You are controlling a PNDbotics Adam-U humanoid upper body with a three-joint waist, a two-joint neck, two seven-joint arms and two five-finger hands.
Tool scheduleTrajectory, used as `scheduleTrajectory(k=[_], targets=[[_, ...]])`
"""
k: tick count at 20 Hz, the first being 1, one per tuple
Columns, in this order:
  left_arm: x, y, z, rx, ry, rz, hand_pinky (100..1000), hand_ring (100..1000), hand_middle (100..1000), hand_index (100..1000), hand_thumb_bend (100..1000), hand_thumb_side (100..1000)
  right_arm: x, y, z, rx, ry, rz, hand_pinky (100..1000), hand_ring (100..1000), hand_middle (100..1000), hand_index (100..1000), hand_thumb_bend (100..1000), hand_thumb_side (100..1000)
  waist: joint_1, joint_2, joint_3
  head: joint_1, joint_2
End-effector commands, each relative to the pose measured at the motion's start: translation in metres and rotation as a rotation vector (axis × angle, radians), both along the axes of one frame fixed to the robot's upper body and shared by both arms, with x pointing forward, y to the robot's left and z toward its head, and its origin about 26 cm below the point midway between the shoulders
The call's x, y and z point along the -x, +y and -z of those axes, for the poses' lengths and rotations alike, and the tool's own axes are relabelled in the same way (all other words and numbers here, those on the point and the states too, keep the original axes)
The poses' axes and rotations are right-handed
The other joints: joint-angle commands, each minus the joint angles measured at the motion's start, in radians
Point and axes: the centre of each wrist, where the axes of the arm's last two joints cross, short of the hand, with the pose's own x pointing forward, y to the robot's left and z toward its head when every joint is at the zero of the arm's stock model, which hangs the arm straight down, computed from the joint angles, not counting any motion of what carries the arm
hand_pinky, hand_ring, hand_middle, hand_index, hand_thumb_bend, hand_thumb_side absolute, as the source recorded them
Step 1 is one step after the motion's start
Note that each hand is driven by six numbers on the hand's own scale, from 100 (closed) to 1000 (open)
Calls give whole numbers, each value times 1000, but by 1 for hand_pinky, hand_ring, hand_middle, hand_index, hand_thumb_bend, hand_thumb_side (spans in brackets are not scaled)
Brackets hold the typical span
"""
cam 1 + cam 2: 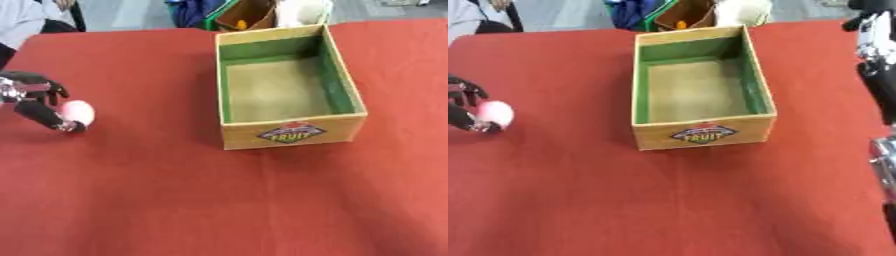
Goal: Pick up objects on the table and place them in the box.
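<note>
One small pink ball (78, 112) sits on the red table (219, 200), far out at 9 o'clock from the box (289, 132). The left hand (35, 97) is at the ball, with curled fingers (44, 116) touching it. The box sits open, with green walls inside. The right hand (874, 35) shows at the 2 o'clock edge; I cannot tell if it is open.
</note>
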Motion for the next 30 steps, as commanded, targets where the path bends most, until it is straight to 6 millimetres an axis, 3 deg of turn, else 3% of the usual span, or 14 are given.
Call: scheduleTrajectory(k=[1,6,7,8,11,17,23,30], targets=[[1,7,-8,-21,-34,-32,554,798,761,927,486,643,4,-2,-8,17,-26,-2,530,639,560,783,100,443,-2,-16,-1,4,-9],[-1,7,-6,-24,-36,-36,554,798,761,927,486,643,4,-2,-8,16,-26,-1,530,639,560,783,100,443,-2,-16,-1,4,-9],[-1,8,-5,-31,-37,-43,490,739,682,881,292,600,4,-2,-8,16,-27,-1,531,639,560,783,100,443,-2,-15,-3,4,-8],[-1,7,-4,-42,-39,-50,483,739,682,881,292,600,4,-2,-8,15,-28,0,531,639,561,783,100,452,-2,-15,-4,4,-7],[-2,5,-1,-54,-47,-50,460,690,622,824,101,537,4,-2,-9,14,-30,1,531,639,561,783,100,443,-3,-14,-5,2,-1],[-1,3,-4,-30,-96,-33,446,658,597,766,100,575,4,-3,-8,13,-30,4,531,639,561,784,100,439,-4,-14,-5,-14,7],[1,0,-10,-2,-141,-28,419,616,561,736,100,557,4,-3,-8,13,-28,5,531,639,560,784,100,443,-4,-14,-5,-15,8],[7,-7,-32,2,-248,-19,419,570,542,700,100,500,4,-3,-7,15,-26,6,531,639,561,785,100,444,-3,-15,-2,-18,13]])
